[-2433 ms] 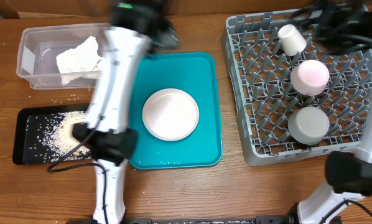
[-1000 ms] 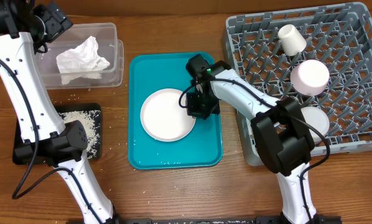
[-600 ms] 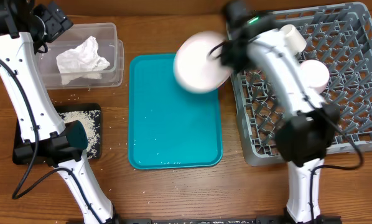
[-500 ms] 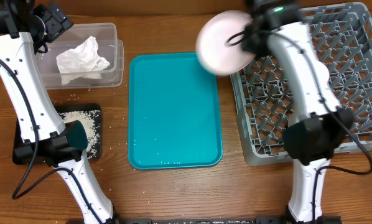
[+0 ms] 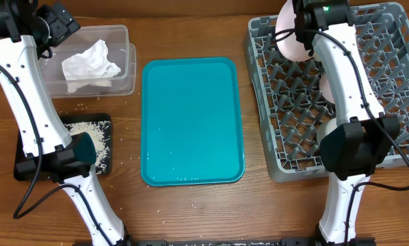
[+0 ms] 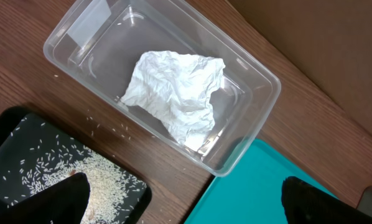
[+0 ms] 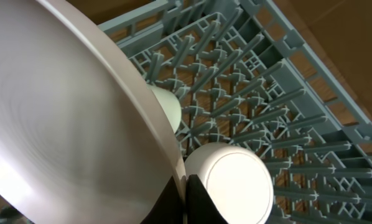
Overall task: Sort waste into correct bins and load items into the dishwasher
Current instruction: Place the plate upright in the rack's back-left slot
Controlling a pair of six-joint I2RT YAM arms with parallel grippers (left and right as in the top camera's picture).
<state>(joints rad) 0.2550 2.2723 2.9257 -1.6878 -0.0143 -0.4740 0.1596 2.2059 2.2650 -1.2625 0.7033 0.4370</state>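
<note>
Table (image 5: 259, 205): brown wood, carrying everything below.
Dish rack (image 5: 396, 68): grey lattice with upright pegs, on the table's right side.
Teal tray (image 5: 191, 123): flat in the middle, between the two bins and the dish rack.
Clear plastic tub (image 5: 126, 68): far left, just beyond the black tray and beside the teal tray's corner.
Black tray (image 5: 105, 121): near left, partly hidden by the left arm.
White plate (image 5: 286, 37): tilted on edge above the dish rack's far left part (whether it touches the pegs cannot be told).
Right gripper (image 7: 185, 196): clenched on the white plate's rim, a finger on each side.
Left gripper (image 6: 189, 196): fingers spread wide, grasping nothing, high above the clear plastic tub's near corner.
Paper napkin (image 5: 88, 65): crumpled, white, lying inside the clear plastic tub.
Smaller white dish (image 7: 232, 180): in the dish rack, base upward, just beside the white plate's rim.
Cup (image 7: 164, 109): off-white, in the dish rack, partly hidden behind the white plate.
Rice scraps (image 6: 93, 171): heaped on the black tray (a few grains lie on the table around it).
</note>
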